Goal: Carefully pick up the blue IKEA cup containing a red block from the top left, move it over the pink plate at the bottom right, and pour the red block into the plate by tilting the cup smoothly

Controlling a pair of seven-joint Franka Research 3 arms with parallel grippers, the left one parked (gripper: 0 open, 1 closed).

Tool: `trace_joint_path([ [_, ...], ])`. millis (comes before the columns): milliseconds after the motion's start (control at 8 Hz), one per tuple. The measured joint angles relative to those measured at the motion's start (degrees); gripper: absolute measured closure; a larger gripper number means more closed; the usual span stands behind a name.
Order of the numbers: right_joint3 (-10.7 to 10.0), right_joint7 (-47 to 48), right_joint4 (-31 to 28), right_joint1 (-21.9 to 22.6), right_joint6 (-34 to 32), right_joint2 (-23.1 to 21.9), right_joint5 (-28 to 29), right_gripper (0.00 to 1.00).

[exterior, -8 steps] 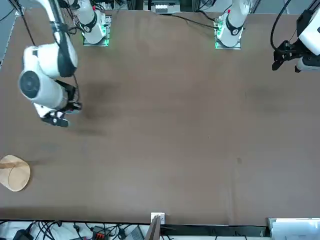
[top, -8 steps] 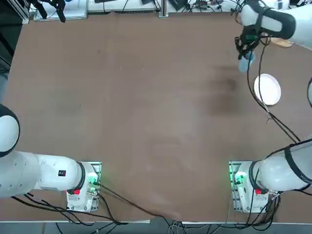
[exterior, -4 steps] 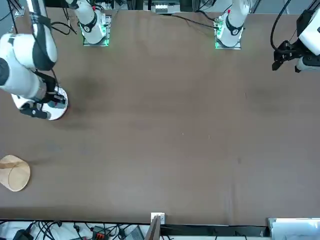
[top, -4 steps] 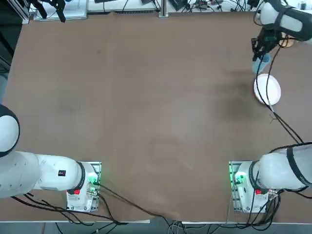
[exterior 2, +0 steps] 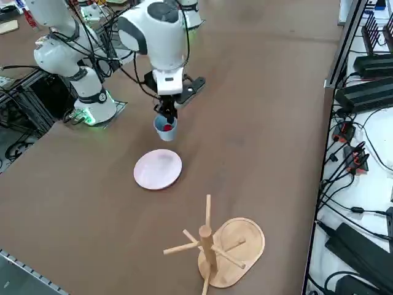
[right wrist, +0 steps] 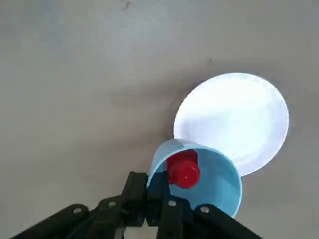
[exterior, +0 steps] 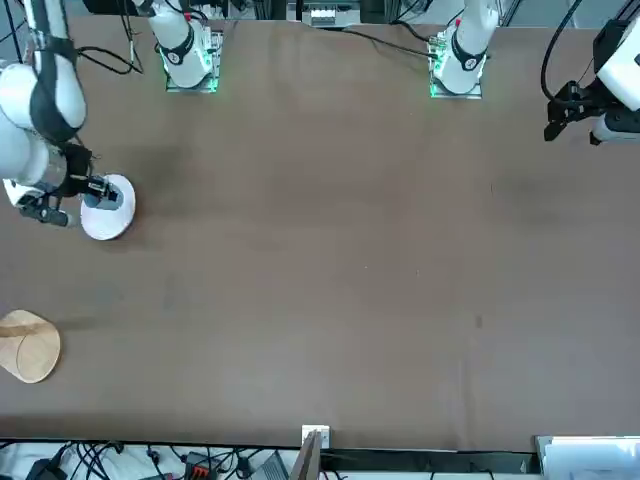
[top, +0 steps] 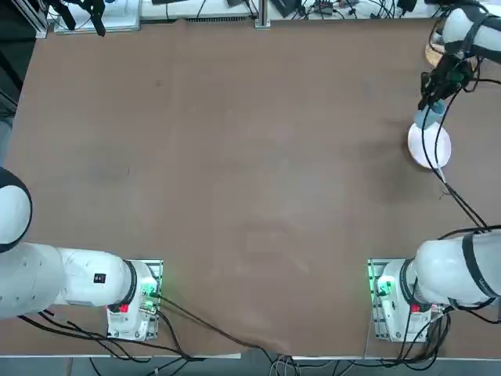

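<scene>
- Right gripper (right wrist: 147, 180): positioned over the right part of the bench (exterior 2: 264, 104), toward its far edge. Fingers are closed together on the wall of the cup, one on each side of the rim.
- Cup (exterior 2: 166, 131): light blue, held in the right gripper, with its open mouth visible from the right side and wrist cameras. From overhead it overlaps the far edge of the plate. The exact angle of any tilt cannot be told.
- Block (right wrist: 184, 169): red, inside the cup, seen through the open mouth. None of it is seen outside the cup.
- Plate (exterior 2: 158, 170): round, pale, pinkish white in the right side view. It lies flat on the right part of the bench, nearer the far edge than the robot's mounting base (top: 401, 301). The visible surface carries nothing.
- Wooden rack (exterior 2: 212, 252): a post with several pegs and a rounded base, on the bench between the plate and the far right corner, apart from the plate and the cup.
- Right arm (top: 470, 270): reaches out from its base along the right side of the bench. In the overhead view, black cables (top: 455, 192) pass across part of the plate.
</scene>
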Motion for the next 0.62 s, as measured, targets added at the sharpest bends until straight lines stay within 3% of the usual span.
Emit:
trace_joint_path([
  [625,0.0,-13.89,-0.23,-8.25,-3.73,3.5,15.25,0.97],
])
